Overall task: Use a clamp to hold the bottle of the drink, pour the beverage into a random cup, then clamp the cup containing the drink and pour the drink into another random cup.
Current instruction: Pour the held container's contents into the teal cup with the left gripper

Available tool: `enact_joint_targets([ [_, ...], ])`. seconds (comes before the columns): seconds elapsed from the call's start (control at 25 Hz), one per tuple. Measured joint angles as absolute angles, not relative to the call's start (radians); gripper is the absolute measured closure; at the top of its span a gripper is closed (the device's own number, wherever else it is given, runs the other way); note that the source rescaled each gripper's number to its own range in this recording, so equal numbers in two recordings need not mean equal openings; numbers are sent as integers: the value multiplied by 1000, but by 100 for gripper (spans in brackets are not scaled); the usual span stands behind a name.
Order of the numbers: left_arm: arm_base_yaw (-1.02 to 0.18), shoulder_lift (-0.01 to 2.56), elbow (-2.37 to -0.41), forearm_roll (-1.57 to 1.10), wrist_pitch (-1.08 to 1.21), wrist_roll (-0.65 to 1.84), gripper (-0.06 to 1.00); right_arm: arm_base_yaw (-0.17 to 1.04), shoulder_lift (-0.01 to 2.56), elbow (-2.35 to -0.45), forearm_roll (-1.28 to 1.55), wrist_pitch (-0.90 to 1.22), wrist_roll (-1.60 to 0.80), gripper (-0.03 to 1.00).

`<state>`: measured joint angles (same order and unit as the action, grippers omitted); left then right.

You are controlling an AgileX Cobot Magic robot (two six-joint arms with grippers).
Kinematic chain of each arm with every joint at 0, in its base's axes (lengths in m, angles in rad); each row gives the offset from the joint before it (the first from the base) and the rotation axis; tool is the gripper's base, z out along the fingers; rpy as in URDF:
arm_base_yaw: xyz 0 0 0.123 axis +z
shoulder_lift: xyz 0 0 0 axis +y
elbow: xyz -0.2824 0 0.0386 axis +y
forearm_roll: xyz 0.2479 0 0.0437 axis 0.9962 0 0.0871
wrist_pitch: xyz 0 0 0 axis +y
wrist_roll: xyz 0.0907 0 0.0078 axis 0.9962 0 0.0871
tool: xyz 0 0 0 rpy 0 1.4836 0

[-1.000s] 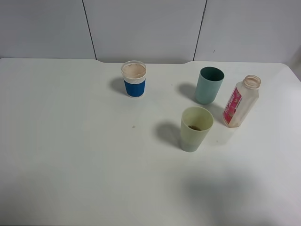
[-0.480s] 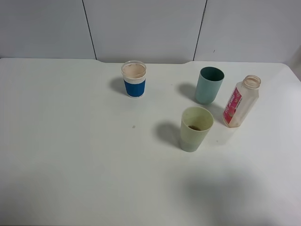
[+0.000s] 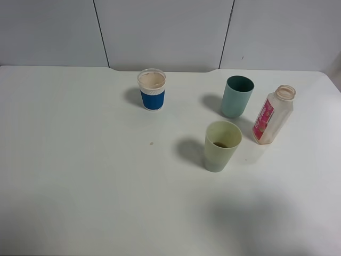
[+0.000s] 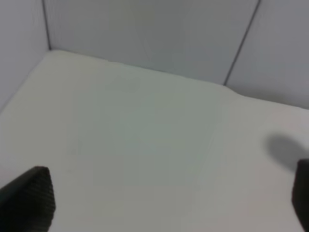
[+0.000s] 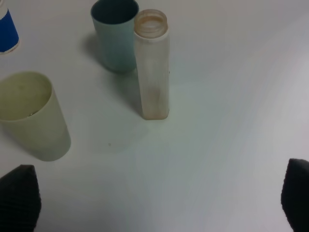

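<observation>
From above, nothing has moved in the last second. The bottle stands upright on the counter near the teal cup, and the green cup holds a little dark drink.

At the left wrist, the left end effector is spread open over bare counter.

At the right wrist, the right end effector is also open and empty, facing the bottle. The next grasp is probably not yet begun.

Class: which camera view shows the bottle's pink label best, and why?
Exterior high: the bottle turns its pink label toward it. Right wrist shows only a plain side; left wrist shows no bottle.
</observation>
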<state>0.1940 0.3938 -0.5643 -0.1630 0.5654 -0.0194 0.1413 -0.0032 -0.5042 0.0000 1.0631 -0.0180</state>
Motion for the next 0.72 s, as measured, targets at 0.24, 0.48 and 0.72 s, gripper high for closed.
enact_joint_targets([
  [0.24, 144, 431, -499, -238, 533, 16, -6, 141, -3, -504, 0, 1063, -18, -3],
  [0.48, -62, 513, -449, -257, 451, 16, -6, 141, -3, -504, 0, 1063, -18, -3],
  [0.72, -312, 668, -444, -262, 341, 25, -6, 141, -3, -504, 0, 1063, -18, -3],
])
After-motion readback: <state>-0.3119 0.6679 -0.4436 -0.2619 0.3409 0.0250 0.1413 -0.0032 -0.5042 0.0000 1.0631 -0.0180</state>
